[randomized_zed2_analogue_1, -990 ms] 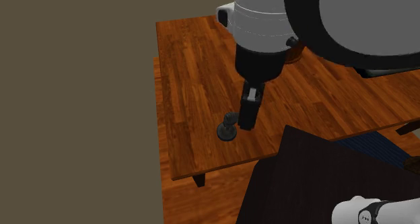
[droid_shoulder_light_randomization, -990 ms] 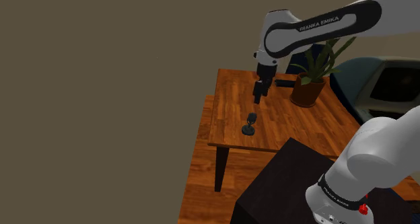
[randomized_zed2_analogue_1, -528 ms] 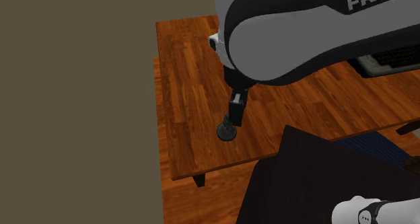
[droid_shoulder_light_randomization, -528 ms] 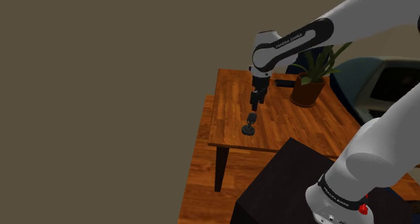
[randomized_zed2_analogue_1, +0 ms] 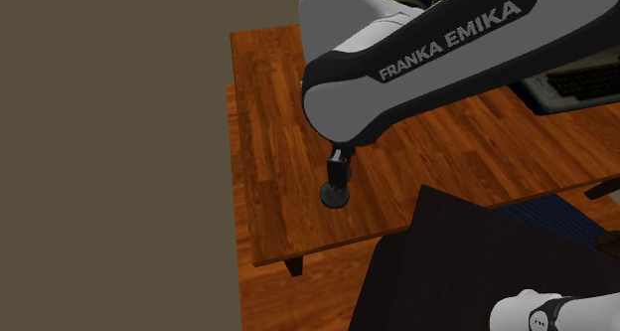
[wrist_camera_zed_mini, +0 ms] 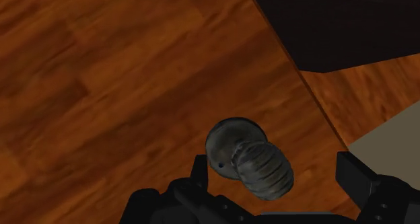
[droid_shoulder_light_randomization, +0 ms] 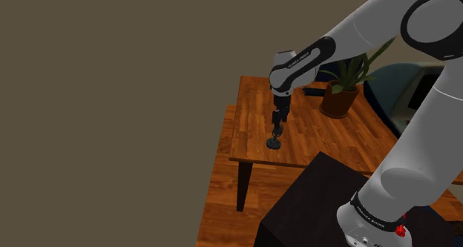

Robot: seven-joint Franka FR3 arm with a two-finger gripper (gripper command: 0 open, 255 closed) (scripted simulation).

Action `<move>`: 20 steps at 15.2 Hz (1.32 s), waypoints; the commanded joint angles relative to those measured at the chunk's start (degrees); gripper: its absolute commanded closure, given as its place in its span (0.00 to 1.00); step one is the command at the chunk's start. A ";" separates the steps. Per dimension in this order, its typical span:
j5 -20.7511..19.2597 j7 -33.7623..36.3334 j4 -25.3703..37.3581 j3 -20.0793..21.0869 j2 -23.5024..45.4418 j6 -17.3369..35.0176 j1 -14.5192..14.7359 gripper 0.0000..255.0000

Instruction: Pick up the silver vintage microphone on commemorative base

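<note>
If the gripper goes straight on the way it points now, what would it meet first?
Probably the microphone: its ribbed head sits between the open fingers of the gripper, so the palm would likely meet it before the fingertips reach the wooden table. Depth is uncertain.

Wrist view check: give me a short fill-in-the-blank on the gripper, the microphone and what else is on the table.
1. The all-black two-finger gripper has its fingers ____, with the dark grey microphone with a ribbed head and round base between them.
2. The microphone stands on a reddish-brown ____ table.
3. In the shoulder view, the green plant in a brown pot sits to the microphone's ____.
Missing words: open; wooden; right.
</note>
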 commanded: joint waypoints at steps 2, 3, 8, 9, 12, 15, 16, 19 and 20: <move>0.42 -0.39 -0.58 0.02 1.90 2.46 -0.07 0.00; 0.58 -0.50 -0.72 0.05 2.53 3.21 -0.08 0.00; 0.66 -0.51 -0.91 0.09 2.77 3.63 -0.07 1.00; 0.66 -0.52 -0.91 0.08 2.78 3.64 -0.08 1.00; 0.66 -0.50 -0.91 0.09 2.75 3.62 -0.07 1.00; 0.68 -0.57 -0.79 0.07 2.90 3.65 -0.09 1.00; 0.51 -0.45 -0.67 0.03 2.26 2.89 -0.07 1.00; 0.06 -0.12 -0.20 -0.04 0.41 0.60 -0.03 1.00; -0.08 -0.02 -0.01 -0.06 -0.19 -0.16 -0.01 1.00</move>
